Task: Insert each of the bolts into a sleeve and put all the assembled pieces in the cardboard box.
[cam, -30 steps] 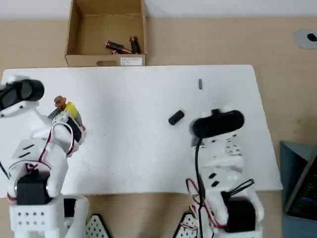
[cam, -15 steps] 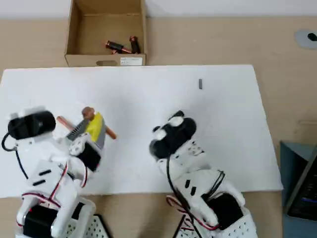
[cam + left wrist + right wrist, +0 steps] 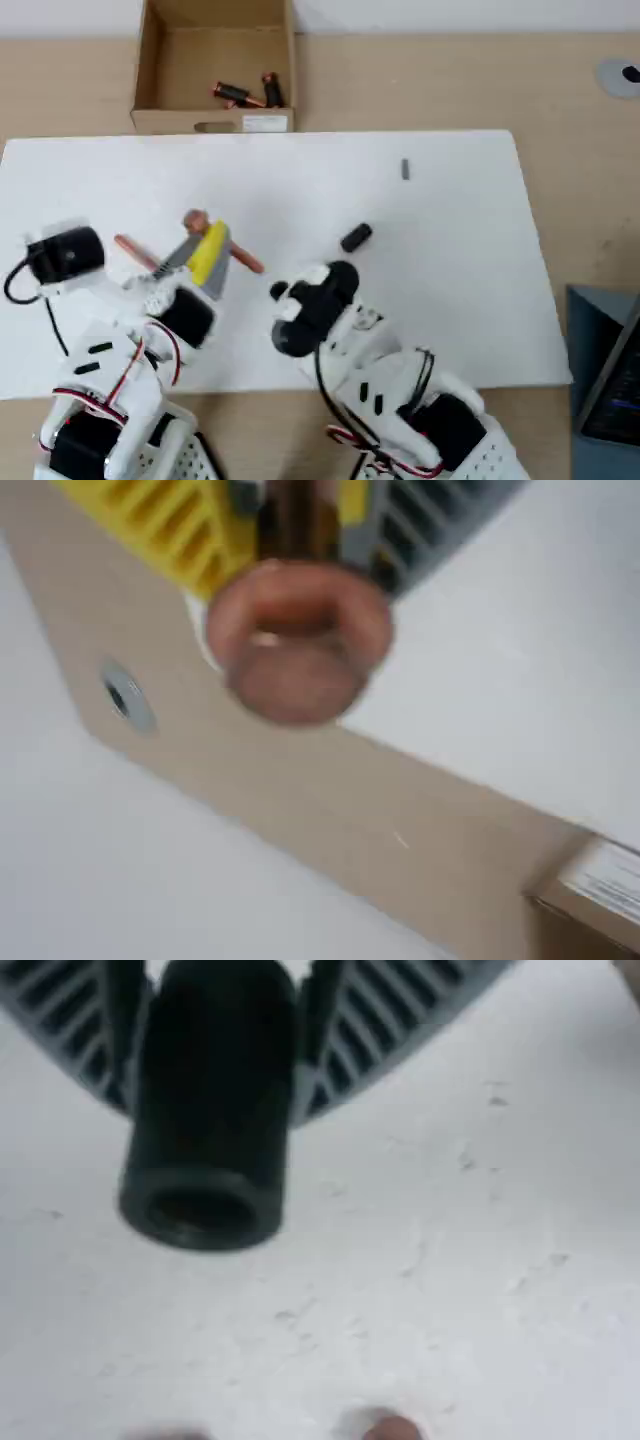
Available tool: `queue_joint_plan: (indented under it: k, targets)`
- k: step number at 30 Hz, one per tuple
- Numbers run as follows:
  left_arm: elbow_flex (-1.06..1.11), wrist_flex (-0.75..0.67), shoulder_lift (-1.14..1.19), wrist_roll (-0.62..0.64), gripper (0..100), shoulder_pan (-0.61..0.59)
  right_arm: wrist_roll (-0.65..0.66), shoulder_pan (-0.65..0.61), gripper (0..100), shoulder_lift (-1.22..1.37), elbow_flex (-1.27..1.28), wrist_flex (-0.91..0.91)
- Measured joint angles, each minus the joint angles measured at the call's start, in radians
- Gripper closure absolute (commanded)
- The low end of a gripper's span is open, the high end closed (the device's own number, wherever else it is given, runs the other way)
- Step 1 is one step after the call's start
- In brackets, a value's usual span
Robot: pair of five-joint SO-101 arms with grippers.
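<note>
Mating a bolt with a sleeve looked to be the step in hand, since each arm held one half of a pair. The left claw was clamped on a copper bolt above the left part of the white sheet. The bolt's round head stuck out past the yellow and grey fingers. The right claw gripped a black sleeve by its body near the middle front of the sheet, with the open bore facing left, toward the held bolt.

Doing this well would likely depend on lining up the two axes before closing the gap, so that the bolt met the bore squarely and did not catch the rim. A slow, straight push seemed wise, with both grips kept firm, because a smooth round sleeve could twist or slip under a sideways load. How much of the shank stood free of the fingers could not be told, and that would decide whether a regrip was needed.

The sleeve looked like a short, matte black tube with a thick wall and a clean round opening. The bolt was copper-coloured and smooth, and its head was wider than the shank.

A copper rod lay on the sheet under the left claw, showing on the left side of it. A second sleeve lay loose near the middle of the sheet. The cardboard box sat on the bench just beyond the sheet's far edge, with finished pieces inside.
</note>
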Motion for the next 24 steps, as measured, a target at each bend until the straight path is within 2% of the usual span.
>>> queue_joint_plan:
  k: [5, 11, 24]
  targets:
    - [0.005, 0.003, -0.002, 0.000, 100, 0.041, 0.000, -0.009, 98.9, 0.000, 0.000, 0.000]
    - [0.005, 0.072, -0.002, -0.020, 100, 0.052, 0.000, -0.009, 98.9, 0.000, 0.000, 0.000]
    - [0.060, 0.077, -0.002, -0.023, 100, 0.072, 0.000, -0.012, 98.9, 0.000, -0.002, 0.000]
